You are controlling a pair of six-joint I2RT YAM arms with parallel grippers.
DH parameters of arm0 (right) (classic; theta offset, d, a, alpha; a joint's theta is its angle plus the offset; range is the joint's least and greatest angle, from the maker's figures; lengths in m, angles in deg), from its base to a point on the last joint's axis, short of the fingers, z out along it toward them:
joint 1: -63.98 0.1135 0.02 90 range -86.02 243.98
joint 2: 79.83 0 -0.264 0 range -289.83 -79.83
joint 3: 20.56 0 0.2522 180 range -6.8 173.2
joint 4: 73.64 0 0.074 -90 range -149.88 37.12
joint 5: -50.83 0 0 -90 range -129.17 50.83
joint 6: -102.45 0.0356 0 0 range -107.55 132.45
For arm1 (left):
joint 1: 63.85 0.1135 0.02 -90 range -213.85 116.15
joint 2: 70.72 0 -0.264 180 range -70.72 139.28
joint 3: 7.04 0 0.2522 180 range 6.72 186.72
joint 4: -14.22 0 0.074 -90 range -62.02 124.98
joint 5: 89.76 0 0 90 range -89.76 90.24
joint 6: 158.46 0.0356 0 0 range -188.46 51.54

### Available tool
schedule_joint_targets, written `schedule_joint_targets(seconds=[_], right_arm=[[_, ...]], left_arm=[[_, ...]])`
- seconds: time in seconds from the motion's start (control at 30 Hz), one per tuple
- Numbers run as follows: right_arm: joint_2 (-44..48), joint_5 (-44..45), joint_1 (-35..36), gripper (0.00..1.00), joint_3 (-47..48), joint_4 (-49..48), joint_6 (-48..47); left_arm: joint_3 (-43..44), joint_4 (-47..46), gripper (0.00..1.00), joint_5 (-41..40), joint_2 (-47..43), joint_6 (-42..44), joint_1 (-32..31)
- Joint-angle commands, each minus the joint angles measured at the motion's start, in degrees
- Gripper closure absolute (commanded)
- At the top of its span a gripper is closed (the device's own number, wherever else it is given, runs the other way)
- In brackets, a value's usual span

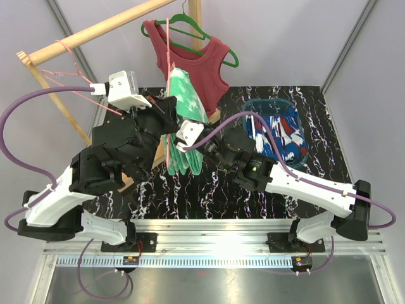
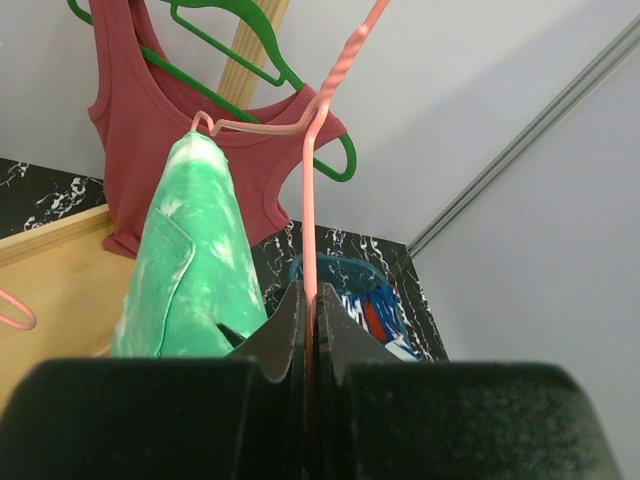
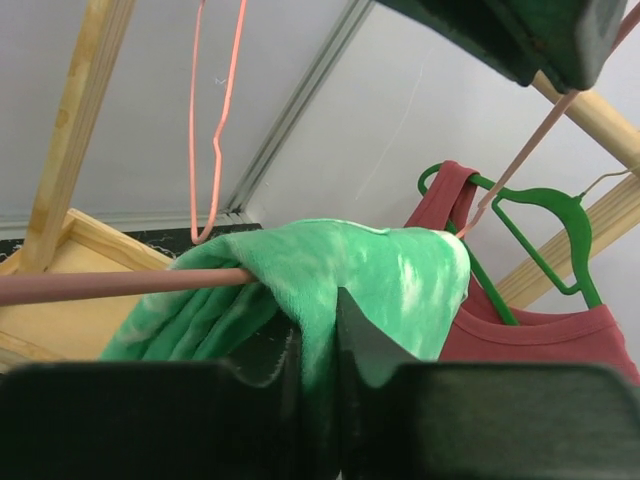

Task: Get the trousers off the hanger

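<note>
Tie-dye trousers [image 1: 185, 95], green and white: folded over the bar of the pink hanger [image 2: 310, 190], near the middle of the top view. They are not off the hanger. Whether the hanger's hook sits on the rail cannot be told.

Left to right, top view:

- **Far left:** an empty pink hanger [image 3: 193, 130] is hooked on the slanted wooden rail [image 1: 101, 28].
- **Left of centre:** the left arm reaches up and inward. The left gripper [image 2: 310, 318] is clamped on the upright wire of the pink hanger, fingers pressed together with the wire between them. In the left wrist view it sits just right of the draped fabric.
- **Centre:** the tie-dye pair hangs down in front of the wooden frame. Behind it and slightly right is a dark red tank top [image 1: 205, 66] on a green hanger [image 2: 270, 50], apart from both grippers.
- **Right of centre:** the right arm reaches in from the right. The right gripper [image 3: 320, 325] is pinched on a fold of the tie-dye fabric just below the hanger bar. In the right wrist view that bar runs off to the left.
- **Far right:** the blue patterned trousers [image 1: 281, 136], with red and white markings, lie bunched in a clear blue tub on the black marbled table [image 1: 190, 190]. They are well apart from the rack and from both grippers.
</note>
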Motion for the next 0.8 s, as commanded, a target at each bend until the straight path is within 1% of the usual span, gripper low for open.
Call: schedule_joint_targets(seconds=[0.0, 0.07, 0.1, 0.23, 0.4, 0.47, 0.6, 0.67, 0.77], right_arm=[[2.01, 2.72, 0.12, 0.93, 3.14, -2.38, -0.91], [1.92, 5.01, 0.12, 0.99, 2.45, -4.48, -0.56], [1.83, 7.55, 0.12, 1.0, 2.44, -5.27, -0.38], [2.0, 13.89, 0.04, 1.0, 1.57, -12.29, 2.07], [2.62, 21.88, -1.72, 1.0, 0.86, -18.45, 3.4], [2.88, 23.12, -2.68, 1.0, 1.3, -19.69, 4.62], [4.72, 21.81, -5.58, 1.0, 2.61, -17.5, 8.67], [5.08, 21.81, -5.94, 1.0, 3.58, -17.23, 9.02], [5.78, 21.63, -7.34, 1.0, 6.21, -15.31, 9.2]], left_arm=[[-0.14, -1.89, 1.0, 4.6, 0.13, -1.56, 0.15], [-0.93, -2.06, 1.0, 4.6, -0.22, -1.56, 0.24], [-1.19, -2.24, 1.0, 4.51, -0.23, -1.65, 0.24], [-3.73, -2.68, 1.0, 3.29, -1.54, -3.05, 0.41], [-10.67, -3.56, 1.0, -1.63, -4.97, -7.0, 0.5], [-12.43, -3.56, 1.0, -2.08, -6.2, -7.88, 0.5], [-15.94, -1.36, 1.0, -2.7, -6.64, -11.4, 1.46], [-16.66, -1.02, 1.0, -1.38, -6.82, -12.19, 2.43], [-17.27, 3.63, 1.0, 1.61, -6.12, -15.96, 4.89]])
